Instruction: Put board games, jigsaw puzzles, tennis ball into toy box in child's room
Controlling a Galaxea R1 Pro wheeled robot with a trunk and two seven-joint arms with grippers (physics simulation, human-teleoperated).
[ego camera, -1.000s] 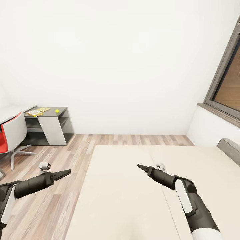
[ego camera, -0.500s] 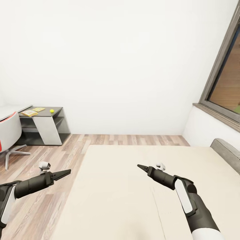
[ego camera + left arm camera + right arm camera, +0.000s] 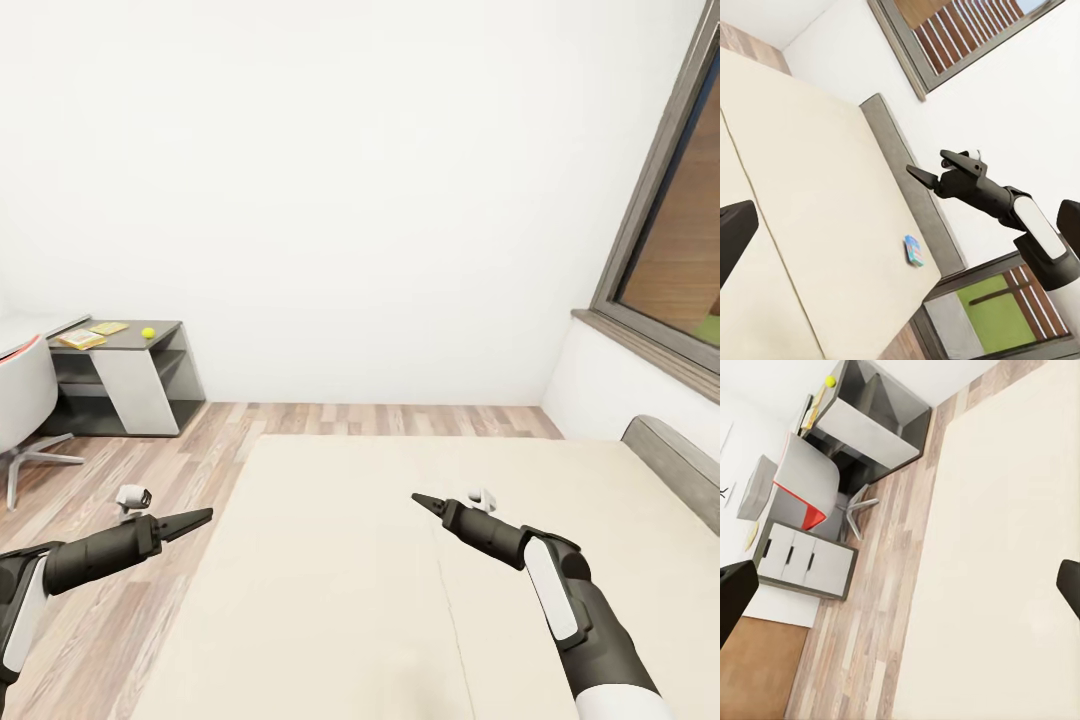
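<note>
- Hanging over the near part of the bed (image 3: 350,560) and the floor beside it, both arms reach forward with nothing in them
- Left gripper (image 3: 185,522) sits above the wood floor (image 3: 150,470) just off the bed's left edge; its dark fingers are spread wide open
- Right gripper (image 3: 428,503) hovers above the cream mattress near its seam, and its fingers are also open, holding nothing
- In the left wrist view the right gripper (image 3: 916,174) shows against the white wall, its two fingers spread apart
- A small blue board game (image 3: 914,251) lies flat on the bed near the grey headboard (image 3: 907,187), seen from the left wrist camera
- The table (image 3: 120,345) stands against the far wall at the left, well apart from both grippers
- On its dark top rests the tennis ball (image 3: 148,332), with a flat yellow-toned item (image 3: 108,327) beside it and another (image 3: 80,339) a little nearer; they are too small to tell whether puzzle or game
- The right wrist view shows the ball (image 3: 830,381) at the table's end, a red and white chair (image 3: 806,484) pulled near it, and a white drawer unit (image 3: 806,562)
- A window (image 3: 670,230) with a grey frame fills the right wall
</note>
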